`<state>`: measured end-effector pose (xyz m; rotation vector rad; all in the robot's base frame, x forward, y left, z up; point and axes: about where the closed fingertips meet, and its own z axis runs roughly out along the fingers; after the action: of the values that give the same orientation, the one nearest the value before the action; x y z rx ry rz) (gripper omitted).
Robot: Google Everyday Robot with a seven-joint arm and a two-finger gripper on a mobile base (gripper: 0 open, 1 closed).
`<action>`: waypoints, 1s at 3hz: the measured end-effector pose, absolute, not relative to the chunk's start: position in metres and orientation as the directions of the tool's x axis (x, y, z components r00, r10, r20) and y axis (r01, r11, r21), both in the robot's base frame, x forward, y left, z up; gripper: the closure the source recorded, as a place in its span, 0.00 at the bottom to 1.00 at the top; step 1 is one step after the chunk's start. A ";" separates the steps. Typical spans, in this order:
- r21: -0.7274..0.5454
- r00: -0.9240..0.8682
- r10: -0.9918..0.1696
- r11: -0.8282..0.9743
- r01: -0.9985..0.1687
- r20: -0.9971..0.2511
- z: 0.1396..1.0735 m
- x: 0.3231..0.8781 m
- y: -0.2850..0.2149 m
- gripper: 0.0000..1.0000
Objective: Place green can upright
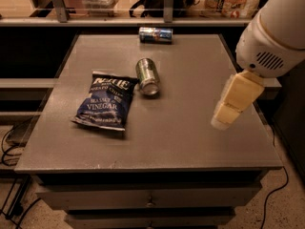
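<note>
The green can [147, 76] lies on its side near the middle of the grey table [190, 128], its silver end facing the front. It touches the top right corner of a dark blue chip bag [105, 102]. My gripper [232, 105] hangs over the table's right part, well to the right of the can and apart from it. It holds nothing that I can see.
A blue-and-silver can [156, 35] lies on its side at the table's far edge. A rail and shelf with boxes run behind the table. The white arm housing [274, 37] fills the upper right. Drawers sit below the front edge. Cables lie on the floor.
</note>
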<state>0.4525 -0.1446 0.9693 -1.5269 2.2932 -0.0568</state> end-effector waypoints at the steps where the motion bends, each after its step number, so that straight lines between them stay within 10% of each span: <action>1: -0.242 -0.335 -0.896 0.408 -0.881 -0.291 0.969 0.452 -0.145 0.00; 3: -0.166 -0.337 -0.866 0.419 -0.893 -0.370 0.957 0.485 -0.105 0.00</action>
<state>0.4850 -0.1049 0.9569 -1.5003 2.2784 0.0928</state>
